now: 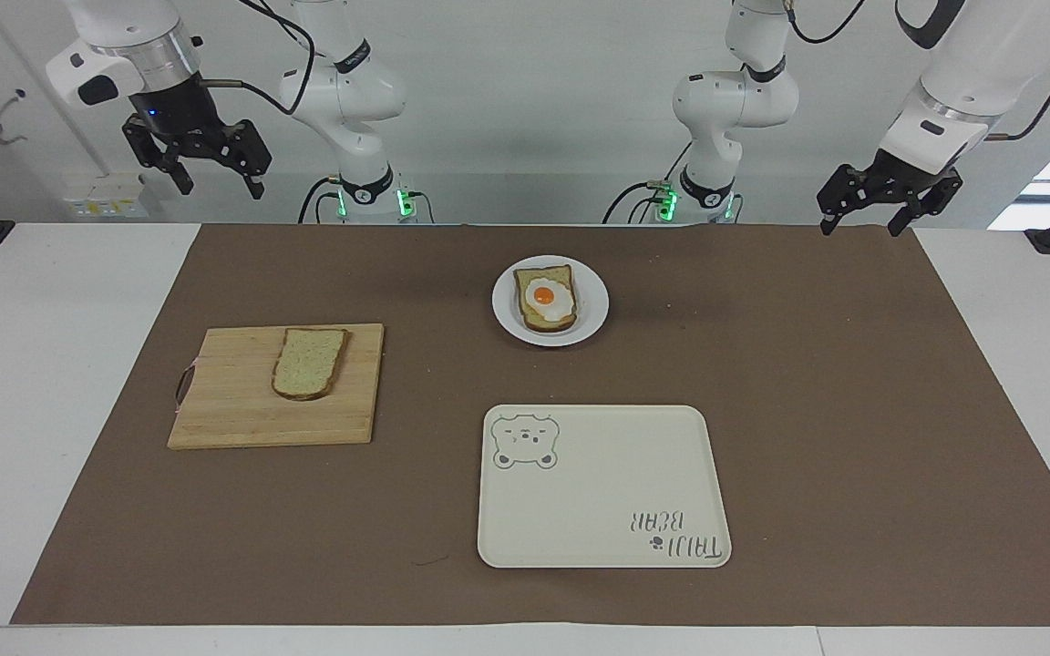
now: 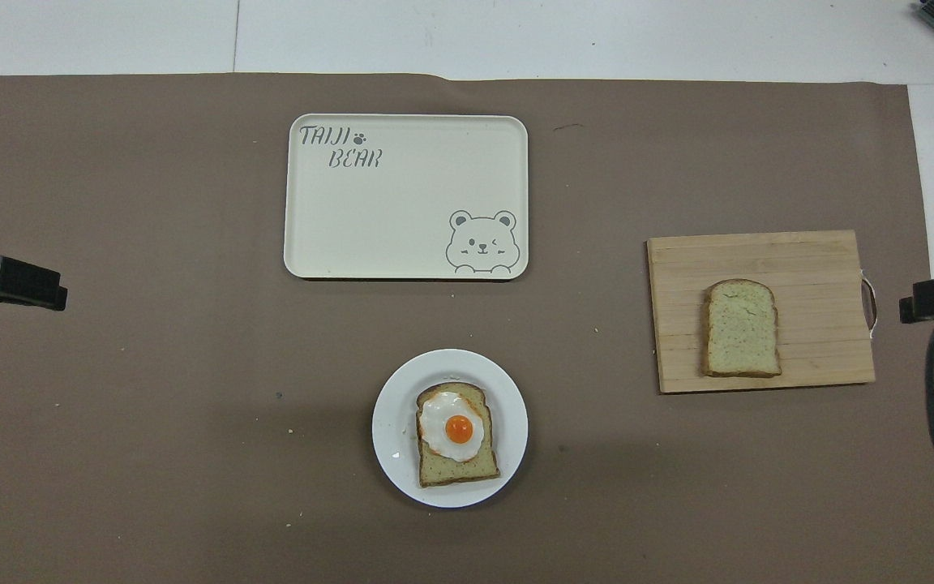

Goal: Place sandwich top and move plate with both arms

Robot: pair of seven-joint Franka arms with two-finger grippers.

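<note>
Plain bread slice point(image 1: 310, 363) flat on cutting board point(image 1: 242, 415); egg toast point(image 1: 546, 299) on plate point(image 1: 505, 314). Left hand point(image 1: 860, 224), right hand point(image 1: 213, 178) raised, open, empty.

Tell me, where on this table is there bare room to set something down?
The tray is bare. Brown mat lies open from tray and plate toward the left arm's end. The cutting board has room beside the sandwich top. The plate is filled by egg toast.
</note>
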